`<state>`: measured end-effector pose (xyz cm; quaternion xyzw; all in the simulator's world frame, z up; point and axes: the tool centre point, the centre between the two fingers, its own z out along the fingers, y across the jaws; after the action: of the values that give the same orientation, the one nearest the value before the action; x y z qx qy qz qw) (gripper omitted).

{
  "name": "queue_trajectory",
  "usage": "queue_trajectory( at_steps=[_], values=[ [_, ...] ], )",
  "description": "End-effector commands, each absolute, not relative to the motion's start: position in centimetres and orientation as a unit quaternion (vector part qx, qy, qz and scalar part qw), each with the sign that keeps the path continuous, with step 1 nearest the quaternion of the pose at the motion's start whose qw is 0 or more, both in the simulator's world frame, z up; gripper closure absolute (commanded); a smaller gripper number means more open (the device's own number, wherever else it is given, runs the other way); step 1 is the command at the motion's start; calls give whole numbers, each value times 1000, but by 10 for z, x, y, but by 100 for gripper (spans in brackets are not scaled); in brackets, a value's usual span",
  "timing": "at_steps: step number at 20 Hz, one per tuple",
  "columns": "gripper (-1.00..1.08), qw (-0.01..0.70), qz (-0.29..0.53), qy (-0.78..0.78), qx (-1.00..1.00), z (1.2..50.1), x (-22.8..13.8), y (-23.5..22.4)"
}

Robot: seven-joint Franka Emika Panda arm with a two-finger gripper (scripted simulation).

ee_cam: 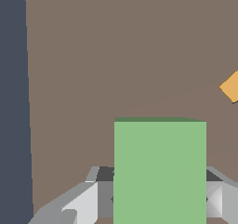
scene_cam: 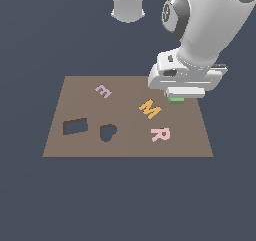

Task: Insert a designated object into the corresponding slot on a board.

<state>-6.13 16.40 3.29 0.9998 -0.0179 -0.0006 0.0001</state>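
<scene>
Gripper [scene_cam: 176,98] clamps green block [ee_cam: 160,172] above board [scene_cam: 75,100] lettered E, M, R.

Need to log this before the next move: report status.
Gripper down at green block, fingers flanking it; grasp confirmed. Block above board, rectangular slot unfilled. Orange M and heart cutout lie between.
</scene>
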Motion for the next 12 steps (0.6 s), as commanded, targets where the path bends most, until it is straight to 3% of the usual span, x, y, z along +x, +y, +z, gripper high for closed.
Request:
queue_trajectory(
  at_steps=[1, 12],
  values=[
    [108, 0, 0, -26, 1000, 33, -57, 162],
    [108, 0, 0, -137, 991, 35, -8, 123]
  ],
)
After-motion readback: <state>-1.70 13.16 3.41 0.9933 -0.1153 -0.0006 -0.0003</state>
